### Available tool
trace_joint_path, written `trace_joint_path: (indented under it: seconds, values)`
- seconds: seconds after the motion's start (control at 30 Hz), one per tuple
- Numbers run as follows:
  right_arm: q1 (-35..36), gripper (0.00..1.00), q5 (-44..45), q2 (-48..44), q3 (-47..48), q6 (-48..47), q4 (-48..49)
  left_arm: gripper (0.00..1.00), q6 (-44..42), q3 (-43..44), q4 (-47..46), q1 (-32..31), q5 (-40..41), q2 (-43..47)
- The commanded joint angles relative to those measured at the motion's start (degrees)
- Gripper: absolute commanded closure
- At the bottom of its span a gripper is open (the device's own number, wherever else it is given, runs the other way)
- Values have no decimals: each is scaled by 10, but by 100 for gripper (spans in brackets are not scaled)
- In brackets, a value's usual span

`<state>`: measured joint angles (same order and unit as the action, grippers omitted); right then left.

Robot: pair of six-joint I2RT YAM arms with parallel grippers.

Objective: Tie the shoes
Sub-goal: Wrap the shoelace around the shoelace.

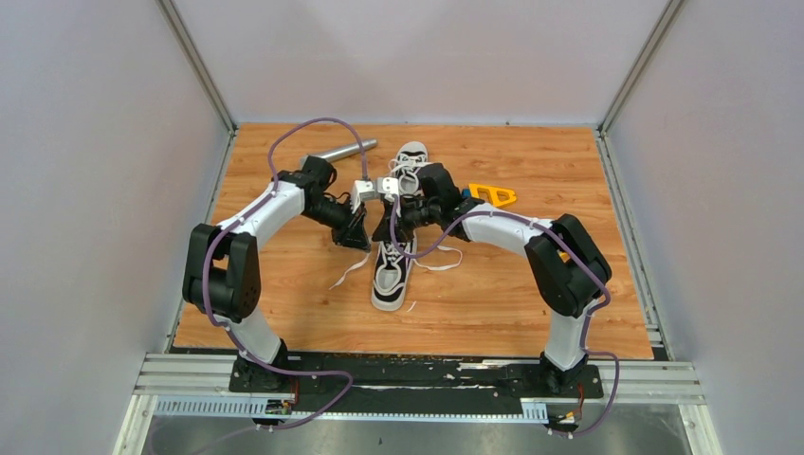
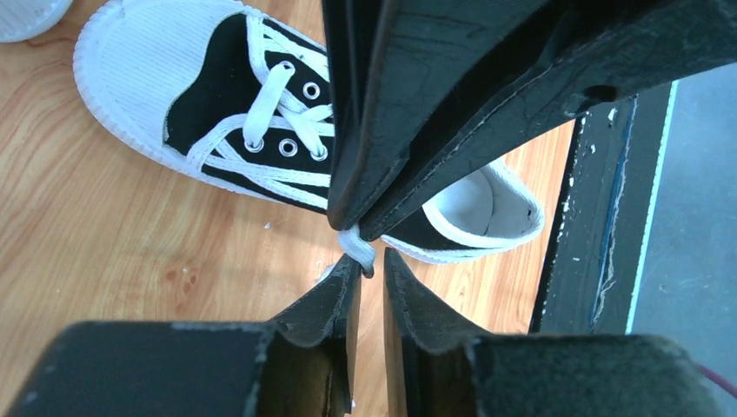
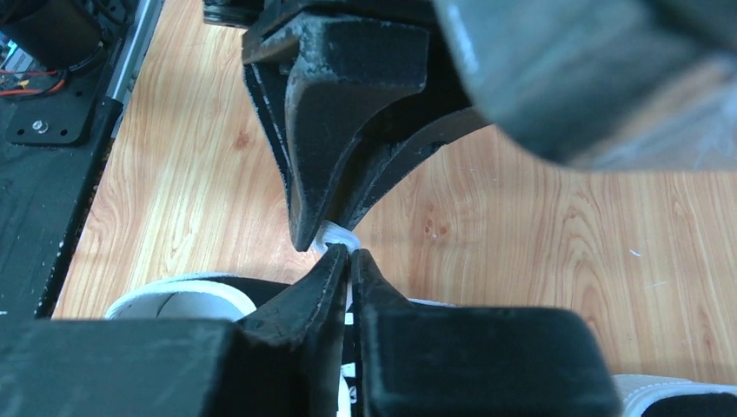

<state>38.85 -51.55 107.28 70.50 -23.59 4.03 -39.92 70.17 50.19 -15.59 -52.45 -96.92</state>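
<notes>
We've got left gripper [image 2: 372, 261] and right gripper [image 3: 349, 256] tip to tip, only the right clamped on one white lace [image 2: 356, 245] above the near shoe [image 1: 389, 275], centre frame; the second shoe [image 1: 411, 159] lies just above it, upper centre.

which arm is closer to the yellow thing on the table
Right. The right arm passes just beside the yellow object, on its near side. The left arm is on the other side of the shoes, by the metal rod.
</notes>
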Motion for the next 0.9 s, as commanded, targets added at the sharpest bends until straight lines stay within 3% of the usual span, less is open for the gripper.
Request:
trace_joint_path:
  seconds: [0.0,0.1,0.3,0.5,0.87]
  values:
    - [6,95,27,-12,-9,18,-11,75,44,-3,-41,10,-42,18]
    - [-2,99,43,-20,-10,50,-10,59,56,-24,-64,19,-30,33]
    - [-25,100,42,-31,-2,81,-26,45,25,-106,-151,25,10,95]
    - [-32,100,41,-33,-3,101,-38,37,-32,-123,-162,25,28,78]
    - [-32,100,37,-32,-3,113,-38,38,-27,-164,-270,-18,88,70]
